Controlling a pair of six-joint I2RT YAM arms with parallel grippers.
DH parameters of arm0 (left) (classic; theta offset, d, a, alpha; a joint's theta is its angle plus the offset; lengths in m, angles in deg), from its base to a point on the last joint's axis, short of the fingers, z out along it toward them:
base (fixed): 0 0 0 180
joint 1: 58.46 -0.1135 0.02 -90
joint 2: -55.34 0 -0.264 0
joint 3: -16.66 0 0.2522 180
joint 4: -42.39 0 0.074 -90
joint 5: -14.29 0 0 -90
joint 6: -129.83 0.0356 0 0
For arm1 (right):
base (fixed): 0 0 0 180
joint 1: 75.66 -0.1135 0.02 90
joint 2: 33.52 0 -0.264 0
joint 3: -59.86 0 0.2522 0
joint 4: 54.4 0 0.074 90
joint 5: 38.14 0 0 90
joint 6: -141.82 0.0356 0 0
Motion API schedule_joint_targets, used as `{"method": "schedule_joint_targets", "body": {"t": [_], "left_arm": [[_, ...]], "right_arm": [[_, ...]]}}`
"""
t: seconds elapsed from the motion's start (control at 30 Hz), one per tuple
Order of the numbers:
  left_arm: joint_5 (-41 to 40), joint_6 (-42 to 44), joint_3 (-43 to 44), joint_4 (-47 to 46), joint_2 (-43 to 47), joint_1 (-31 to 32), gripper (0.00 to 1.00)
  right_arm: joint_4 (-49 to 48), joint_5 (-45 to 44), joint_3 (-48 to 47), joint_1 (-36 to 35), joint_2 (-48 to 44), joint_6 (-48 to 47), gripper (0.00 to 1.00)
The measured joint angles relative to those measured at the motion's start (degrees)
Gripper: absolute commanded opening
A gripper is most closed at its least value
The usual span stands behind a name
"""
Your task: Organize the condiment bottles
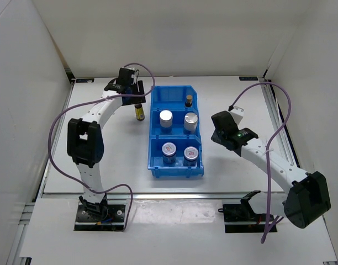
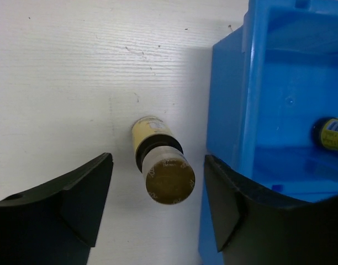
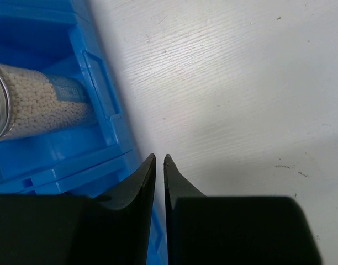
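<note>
My left fingers [image 2: 75, 193] are open, one on each side of the amber bottle [image 2: 164, 176] and touching neither side. It stands upright on the bench [image 1: 125, 152] just outside the bin [image 1: 177, 170], so straddling it sets up a grasp. The bin wall crowds my inner finger and could snag. Its twin [image 1: 188, 100] waits alone in the far compartment; cylinders [image 1: 166, 118] and jars [image 1: 169, 149] fill the others. My right fingers [image 3: 137, 187] are closed and empty.

The white table [image 1: 227, 99] bears a blue bin [image 1: 177, 172] and, beside it, an amber bottle [image 1: 139, 113].
</note>
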Motion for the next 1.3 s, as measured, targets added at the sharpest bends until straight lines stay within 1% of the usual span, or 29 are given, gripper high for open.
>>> {"method": "schedule_joint_targets", "body": {"t": [0.1, 0.13, 0.23, 0.37, 0.4, 0.43, 0.53, 0.57, 0.63, 0.67, 0.73, 0.77, 0.93, 1.07, 1.17, 1.3], "left_arm": [[0.04, 0.0, 0.0, 0.11, -1.18, 0.0, 0.67], [0.02, -0.02, 0.0, 0.22, -1.36, 0.0, 0.63], [0.02, 0.0, 0.2, 0.28, -1.44, 0.0, 0.59], [0.0, 0.0, 0.92, 0.2, -1.44, 0.0, 0.58], [0.0, 0.02, 1.09, 0.2, -1.44, 0.0, 0.56], [0.0, 0.02, 1.29, 0.22, -1.44, 0.0, 0.51], [-0.02, -0.02, 1.92, 0.17, -1.44, 0.0, 0.44], [-0.15, 0.02, 2.01, 0.24, -1.44, 0.0, 0.37], [-0.33, 0.24, 2.14, 0.2, -1.44, 0.0, 0.3], [-0.13, 0.07, 2.14, 0.22, -1.44, 0.0, 0.22], [-0.2, 0.04, 2.14, 0.28, -1.44, -0.04, 0.16], [-0.31, 0.04, 2.14, 0.26, -1.38, -0.07, 0.11], [-2.12, -0.28, 2.14, 2.01, -0.04, 0.04, 0.11], [-7.04, -0.42, 2.62, 4.02, 4.39, 1.66, 0.11], [-10.8, -0.09, 5.68, 4.79, 8.17, 4.94, 0.11], [-12.94, 0.26, 12.13, 3.63, 10.43, 10.71, 0.11]], "right_arm": [[0.0, 0.0, 0.0, 0.0, 0.04, -0.04, 0.15], [-0.02, 0.0, 0.0, 0.0, 0.07, -0.11, 0.15], [-0.02, 0.02, 0.0, 0.0, 0.04, -0.13, 0.15], [-0.04, 0.04, 0.0, 0.0, 0.04, -0.15, 0.15], [-0.02, 0.07, 0.0, 0.0, 0.04, -0.15, 0.15], [-0.02, 0.09, 0.0, 0.0, 0.07, -0.15, 0.15], [-0.04, 0.13, 0.0, 0.0, 0.04, -0.15, 0.15], [-0.04, 0.13, 0.0, 0.0, 0.07, -0.15, 0.15], [-0.04, 0.15, 0.0, 0.0, 0.04, -0.15, 0.15], [-0.04, 0.15, 0.0, 0.0, 0.04, -0.15, 0.15], [-0.04, 0.15, 0.0, 0.0, 0.07, -0.15, 0.15], [-0.04, 0.15, 0.0, 0.0, 0.04, -0.15, 0.15], [-0.07, 0.15, 0.0, 0.0, 0.07, -0.15, 0.15], [-0.07, 0.15, 0.0, 0.0, 0.07, -0.15, 0.15], [-0.07, 0.13, 0.0, 0.0, 0.04, -0.15, 0.15], [-0.04, 0.15, 0.0, 0.0, 0.07, -0.15, 0.15]]}}
